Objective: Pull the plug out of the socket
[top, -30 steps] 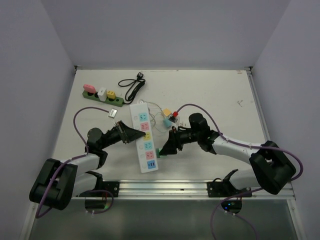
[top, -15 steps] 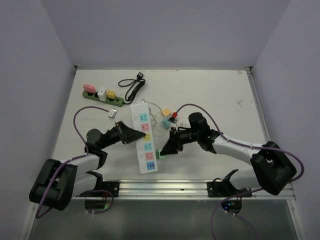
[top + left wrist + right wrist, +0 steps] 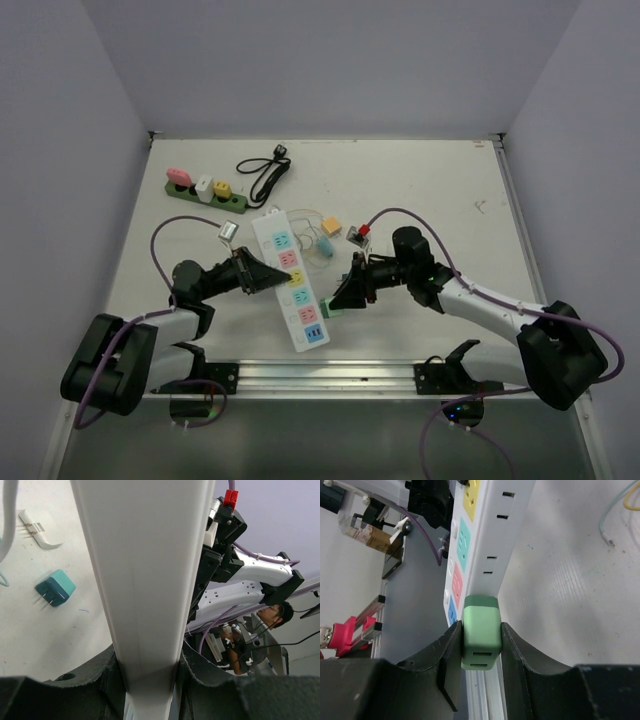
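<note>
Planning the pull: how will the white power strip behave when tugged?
Probably rigid: the power strip looks like a straight hard shell. Likely light, so pulling the green plug could drag it unless the left fingers hold. Its smooth sides may slip.

Item 1: power strip (image 3: 290,282). Long white bar with coloured outlets in a row on its top face and slot pairs along its side. It is held above the table and askew. The left gripper (image 3: 148,651) clamps it across its thickness, near mid-length.

Item 2: green plug (image 3: 481,632). Small, boxy, rounded corners. It sits squarely between the fingers of the right gripper (image 3: 481,627), both pads touching it, flush against the strip's side near the blue end outlet.
</note>
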Robot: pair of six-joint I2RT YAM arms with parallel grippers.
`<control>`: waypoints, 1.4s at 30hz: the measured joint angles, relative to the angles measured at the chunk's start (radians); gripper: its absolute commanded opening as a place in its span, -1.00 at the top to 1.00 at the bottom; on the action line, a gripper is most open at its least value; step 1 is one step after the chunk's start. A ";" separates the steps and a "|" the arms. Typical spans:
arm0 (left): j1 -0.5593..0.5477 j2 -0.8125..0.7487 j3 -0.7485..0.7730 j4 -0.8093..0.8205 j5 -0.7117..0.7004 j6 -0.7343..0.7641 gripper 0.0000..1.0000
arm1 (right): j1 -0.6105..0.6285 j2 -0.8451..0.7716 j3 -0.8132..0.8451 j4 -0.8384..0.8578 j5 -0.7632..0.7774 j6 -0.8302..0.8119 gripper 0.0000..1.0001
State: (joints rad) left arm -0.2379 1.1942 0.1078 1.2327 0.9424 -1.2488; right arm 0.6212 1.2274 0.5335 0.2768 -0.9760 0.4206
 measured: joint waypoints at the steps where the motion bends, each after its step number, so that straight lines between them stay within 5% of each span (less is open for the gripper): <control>1: 0.006 0.000 -0.002 0.001 0.011 -0.002 1.00 | -0.001 -0.005 -0.002 0.000 0.002 0.000 1.00; 17: 0.107 -0.034 -0.005 -0.023 0.040 0.013 1.00 | -0.163 -0.023 -0.067 -0.001 0.084 0.012 1.00; 25: 0.106 -0.062 0.054 -0.309 -0.033 0.182 1.00 | -0.187 -0.023 -0.067 -0.076 0.317 0.040 1.00; 32: 0.006 0.107 0.143 -0.397 -0.124 0.252 1.00 | -0.240 0.004 -0.075 -0.131 0.504 0.099 0.96; 36: -0.090 0.272 0.225 -0.388 -0.159 0.255 1.00 | -0.282 -0.002 -0.099 -0.158 0.589 0.129 0.77; 42: -0.209 0.546 0.374 -0.216 -0.166 0.169 1.00 | -0.334 -0.016 -0.115 -0.216 0.691 0.161 0.15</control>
State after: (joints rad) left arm -0.4465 1.7401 0.4816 1.0168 0.7769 -1.0794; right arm 0.2871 1.2114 0.4187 0.0605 -0.2852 0.5812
